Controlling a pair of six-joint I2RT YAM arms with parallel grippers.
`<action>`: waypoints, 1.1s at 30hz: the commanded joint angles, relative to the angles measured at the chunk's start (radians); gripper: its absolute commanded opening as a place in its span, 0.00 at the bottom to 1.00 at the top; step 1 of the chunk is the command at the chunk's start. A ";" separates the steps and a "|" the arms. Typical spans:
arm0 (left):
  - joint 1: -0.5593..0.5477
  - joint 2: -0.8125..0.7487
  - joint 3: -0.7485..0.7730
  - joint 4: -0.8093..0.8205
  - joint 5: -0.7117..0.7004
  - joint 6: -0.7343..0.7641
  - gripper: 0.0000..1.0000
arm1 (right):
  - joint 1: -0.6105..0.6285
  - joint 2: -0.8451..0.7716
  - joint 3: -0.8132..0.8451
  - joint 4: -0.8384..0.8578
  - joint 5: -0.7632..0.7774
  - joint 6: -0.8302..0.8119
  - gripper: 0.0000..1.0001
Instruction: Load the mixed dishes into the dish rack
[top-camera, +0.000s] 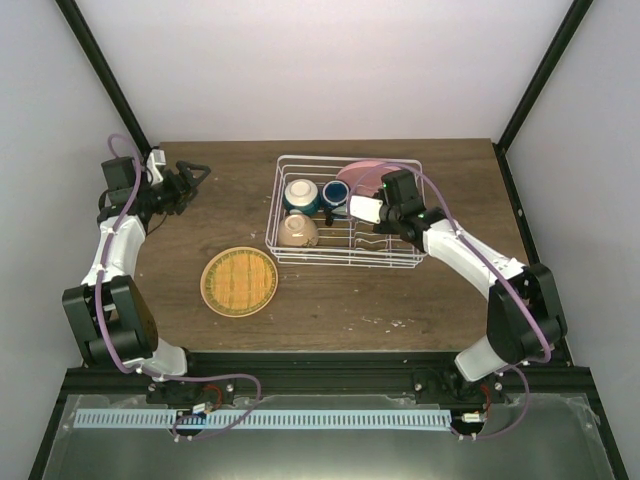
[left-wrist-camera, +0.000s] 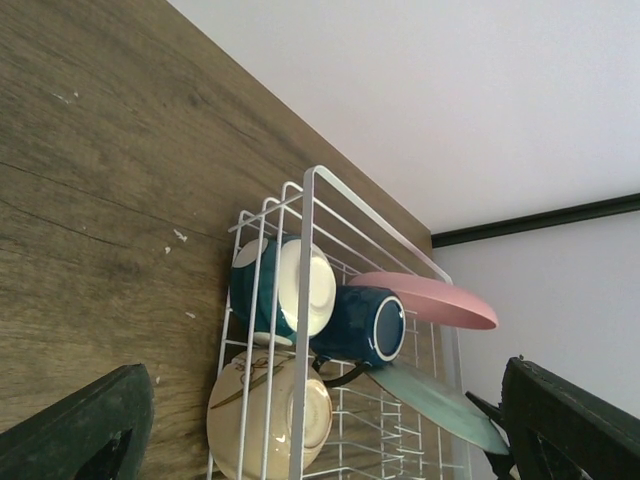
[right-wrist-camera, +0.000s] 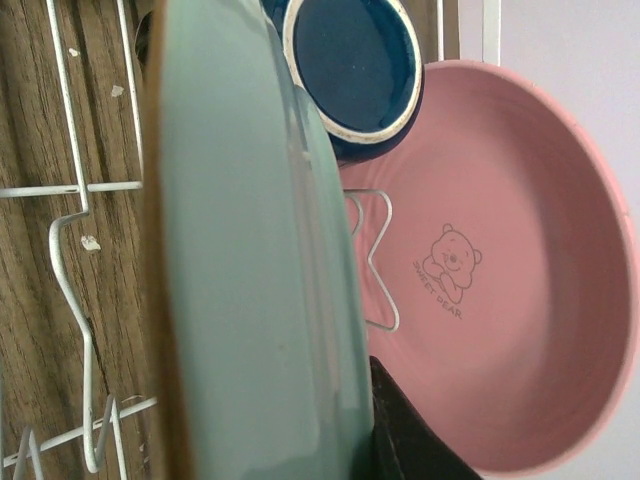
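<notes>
Green plate (right-wrist-camera: 250, 260) | stiff, slick, chippable, likely | right gripper (top-camera: 372, 212) clamping its rim inside dish rack (top-camera: 346, 265) | left gripper (top-camera: 200, 178) gaping.

white wire dish rack (left-wrist-camera: 314, 172) on brown wood table (left-wrist-camera: 110, 200). inside: teal-and-white bowl (left-wrist-camera: 285, 288) and dark blue mug (left-wrist-camera: 360, 325) upside down, cream bowl (left-wrist-camera: 265, 415), tilted pink plate (left-wrist-camera: 430, 298), pale green plate (left-wrist-camera: 435, 400). left gripper (left-wrist-camera: 325, 440) fingers (left-wrist-camera: 80, 430) spread wide.
</notes>
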 joint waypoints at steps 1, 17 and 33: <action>0.002 0.013 0.019 0.011 0.021 0.013 0.96 | -0.005 -0.002 0.005 0.046 -0.025 0.031 0.10; 0.001 -0.007 -0.010 -0.023 0.009 0.038 0.96 | -0.013 -0.011 0.013 0.047 -0.020 0.062 0.41; -0.002 -0.018 -0.006 -0.160 -0.111 0.098 0.96 | 0.090 -0.169 -0.010 -0.060 -0.156 0.226 1.00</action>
